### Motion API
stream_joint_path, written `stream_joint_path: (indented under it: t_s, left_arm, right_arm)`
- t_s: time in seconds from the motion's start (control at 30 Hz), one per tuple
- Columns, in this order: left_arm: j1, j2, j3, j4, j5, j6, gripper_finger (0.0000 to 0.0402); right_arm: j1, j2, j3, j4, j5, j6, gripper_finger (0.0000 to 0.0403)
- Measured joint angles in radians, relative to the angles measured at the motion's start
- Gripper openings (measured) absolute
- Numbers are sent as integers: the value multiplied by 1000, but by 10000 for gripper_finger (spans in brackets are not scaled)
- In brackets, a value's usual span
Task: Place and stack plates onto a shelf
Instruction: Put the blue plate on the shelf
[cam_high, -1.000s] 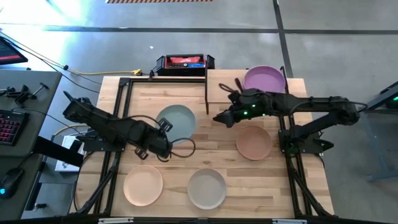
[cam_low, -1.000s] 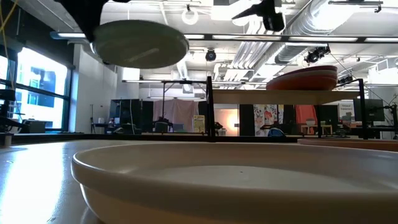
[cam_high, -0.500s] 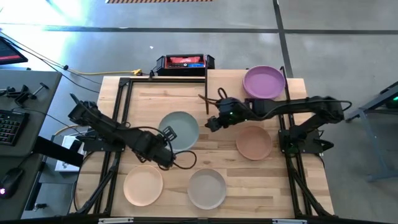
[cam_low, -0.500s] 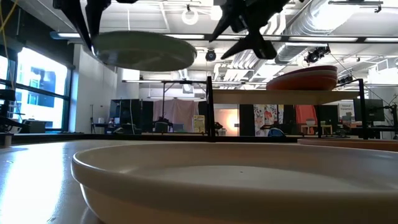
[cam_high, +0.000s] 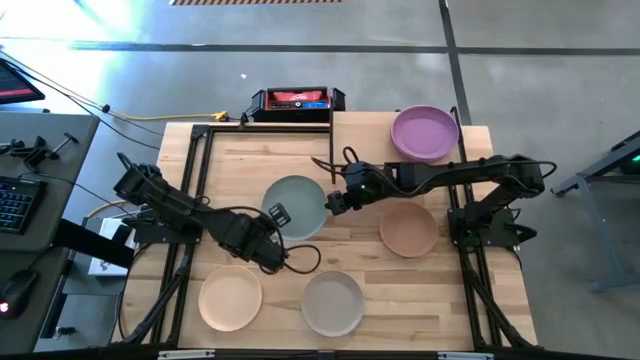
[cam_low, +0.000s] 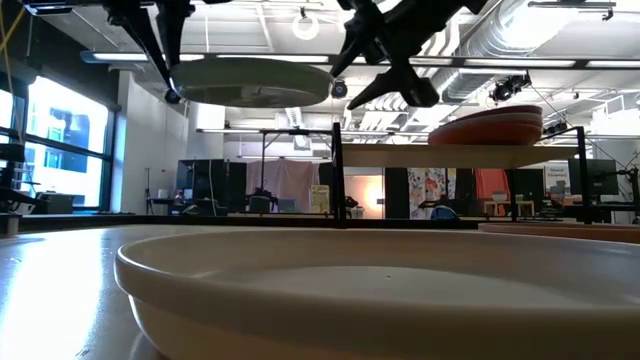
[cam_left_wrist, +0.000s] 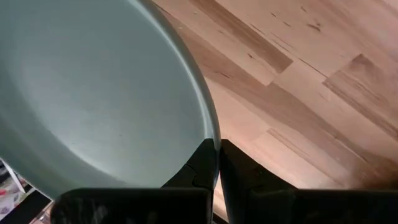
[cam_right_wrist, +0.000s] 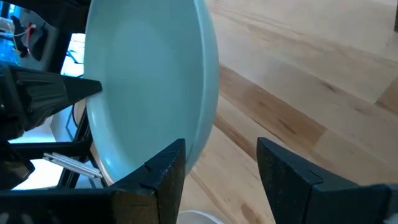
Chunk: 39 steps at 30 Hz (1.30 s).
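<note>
- While the left gripper is pinching the rim of the teal plate between tightly closed fingers, the plate is hanging in the air over the middle of the tabletop.
- The right gripper is reaching in at the plate's opposite edge, its fingers standing wide apart on either side of the rim without clamping it.
- The purple plate is sitting on the shelf, topping a stack there.
- The tan plate, peach plate and pale grey plate are lying on the tabletop.
</note>
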Motion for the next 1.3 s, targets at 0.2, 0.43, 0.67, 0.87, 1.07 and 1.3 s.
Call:
stream_joint_path:
  t_s: [0.2, 0.43, 0.67, 0.87, 1.07, 1.3]
  left_arm:
    - [0, 0, 0, 50, -12, 1, 1]
    - [0, 0, 0, 81, -33, 26, 1]
    - [0, 0, 0, 88, -33, 11, 1]
    - [-2, 0, 0, 98, -25, -97, 10]
    - [-2, 0, 0, 99, -48, -181, 22]
    - [5, 0, 0, 101, -10, -259, 42]
  right_arm:
    - [0, 8, 0, 3, 3, 24, 175]
    - [0, 13, 0, 4, 3, 26, 116]
    - [0, 13, 0, 9, 12, 26, 13]
    - [0, 13, 0, 41, 13, 32, 11]
    - [-1, 13, 0, 37, 16, 49, 4]
    - [0, 13, 0, 39, 10, 67, 2]
